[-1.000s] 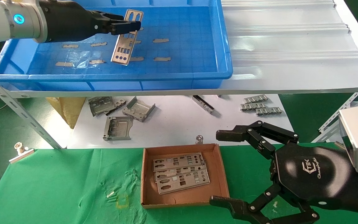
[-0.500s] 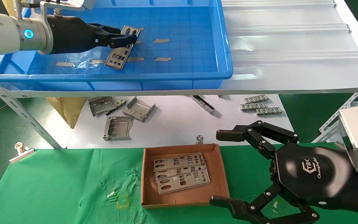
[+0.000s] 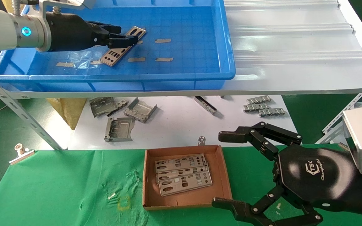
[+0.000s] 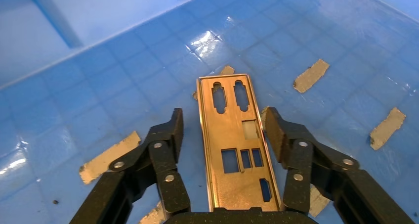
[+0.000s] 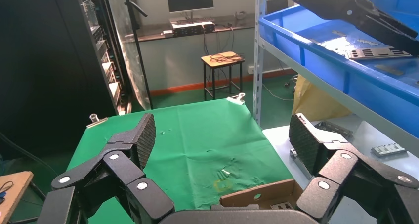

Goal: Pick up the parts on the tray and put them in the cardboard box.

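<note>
Left wrist view: the port plate (image 4: 239, 150) lies on the blue tray (image 4: 99, 16), between the left gripper (image 4: 225, 135) jaws, which stand apart and clear of its edges. Close squarely on both long edges before lifting. The right gripper (image 3: 228, 171) waits wide open beside the cardboard box (image 3: 222, 175) on green cloth (image 3: 58, 188).

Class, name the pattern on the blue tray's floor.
A square grid pattern on the tray floor, clearest in the left wrist view.
</note>
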